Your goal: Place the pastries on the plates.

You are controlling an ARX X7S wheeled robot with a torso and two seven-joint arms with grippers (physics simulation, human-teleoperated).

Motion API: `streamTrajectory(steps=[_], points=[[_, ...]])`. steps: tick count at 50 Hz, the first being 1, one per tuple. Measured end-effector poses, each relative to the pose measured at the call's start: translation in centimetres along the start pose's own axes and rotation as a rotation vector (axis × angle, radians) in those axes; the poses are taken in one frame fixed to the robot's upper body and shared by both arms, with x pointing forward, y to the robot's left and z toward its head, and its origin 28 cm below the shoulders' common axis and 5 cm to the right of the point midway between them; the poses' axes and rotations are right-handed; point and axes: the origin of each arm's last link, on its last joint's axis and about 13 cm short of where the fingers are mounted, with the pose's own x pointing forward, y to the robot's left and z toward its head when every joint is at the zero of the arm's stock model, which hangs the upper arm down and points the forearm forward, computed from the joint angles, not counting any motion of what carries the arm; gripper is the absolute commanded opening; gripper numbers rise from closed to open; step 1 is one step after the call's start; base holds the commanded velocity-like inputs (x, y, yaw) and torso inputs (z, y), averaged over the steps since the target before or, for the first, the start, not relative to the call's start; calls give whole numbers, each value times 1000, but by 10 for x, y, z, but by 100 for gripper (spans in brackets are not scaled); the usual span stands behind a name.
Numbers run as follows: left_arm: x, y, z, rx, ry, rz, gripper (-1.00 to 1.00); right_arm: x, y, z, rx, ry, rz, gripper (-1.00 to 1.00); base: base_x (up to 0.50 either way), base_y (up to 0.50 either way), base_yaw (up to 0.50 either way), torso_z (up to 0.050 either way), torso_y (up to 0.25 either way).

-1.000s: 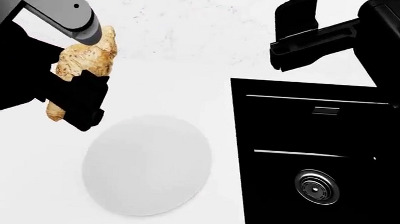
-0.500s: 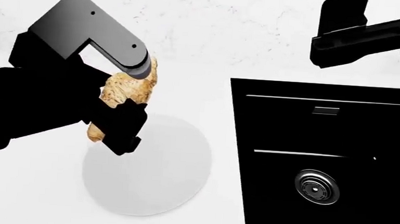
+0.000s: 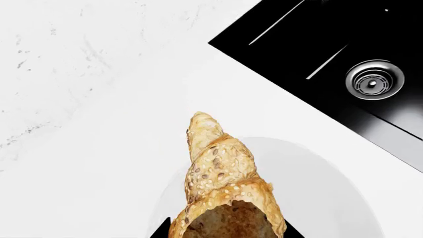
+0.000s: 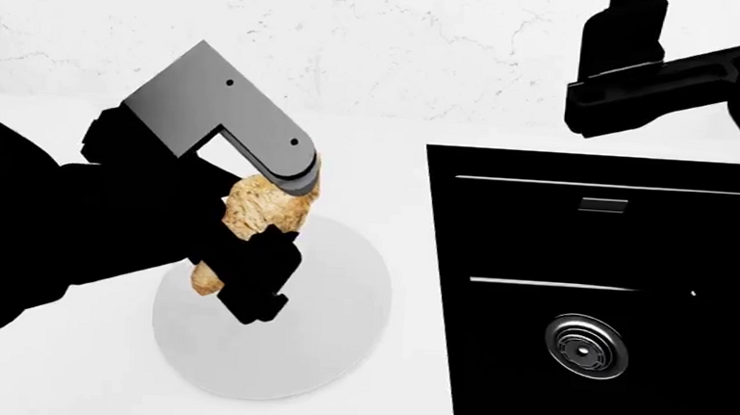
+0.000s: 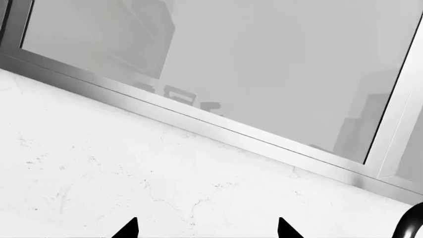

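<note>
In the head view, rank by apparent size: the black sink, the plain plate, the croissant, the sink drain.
1. black sink: largest, though cut by the frame edge.
2. plain plate.
3. croissant: held by the left gripper above the plate, so nearer the camera and partly hidden.
4. sink drain: smallest.

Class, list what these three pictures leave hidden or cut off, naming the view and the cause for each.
1. Croissant: left wrist view, near end cut by the picture edge; head view, middle partly covered by the left hand.
2. Left part of the plate: head view, behind the left arm.
3. Right hand: right wrist view shows only two fingertips, so its reach is unclear.
4. Second pastry and second plate: in no view.
</note>
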Motion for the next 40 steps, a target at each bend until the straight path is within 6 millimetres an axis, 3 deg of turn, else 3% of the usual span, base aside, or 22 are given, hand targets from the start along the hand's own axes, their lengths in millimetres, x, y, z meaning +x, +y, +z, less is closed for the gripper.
streamTrajectory(steps=[40], points=[[21,-2,-12,-12,102,6,-100,0,2,-10,10,16,7,100,0,0,0,0,0]])
